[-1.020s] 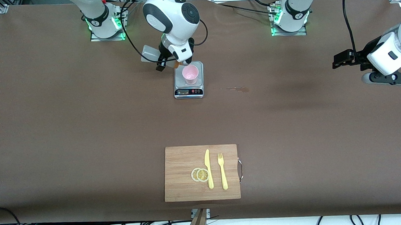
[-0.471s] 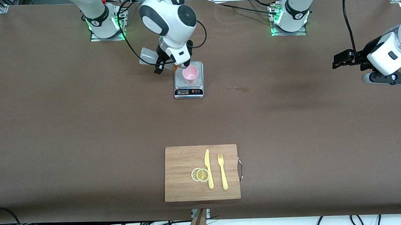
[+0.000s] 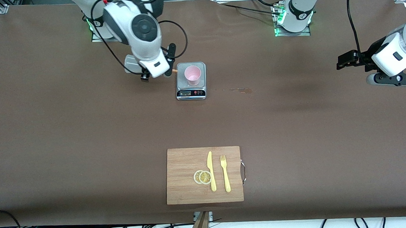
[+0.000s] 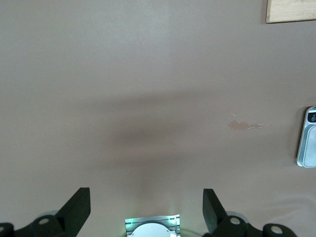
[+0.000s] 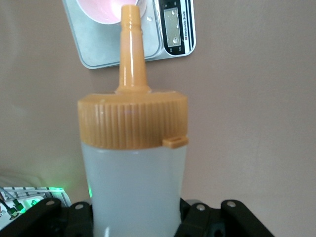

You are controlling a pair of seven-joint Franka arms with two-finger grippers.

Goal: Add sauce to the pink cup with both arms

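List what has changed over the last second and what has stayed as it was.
The right claw, shut on the sauce bottle, has drawn back from over the pink cup toward the right arm's end of the table. The cup, scale and the waiting left claw have not moved.

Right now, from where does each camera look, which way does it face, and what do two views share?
Front view: high across the table, facing both arm bases; right gripper beside the scale, left gripper waiting.
Left wrist view: looks down at bare table; open fingertips show.
Right wrist view: looks along the held sauce bottle toward the pink cup.
All share the scale.
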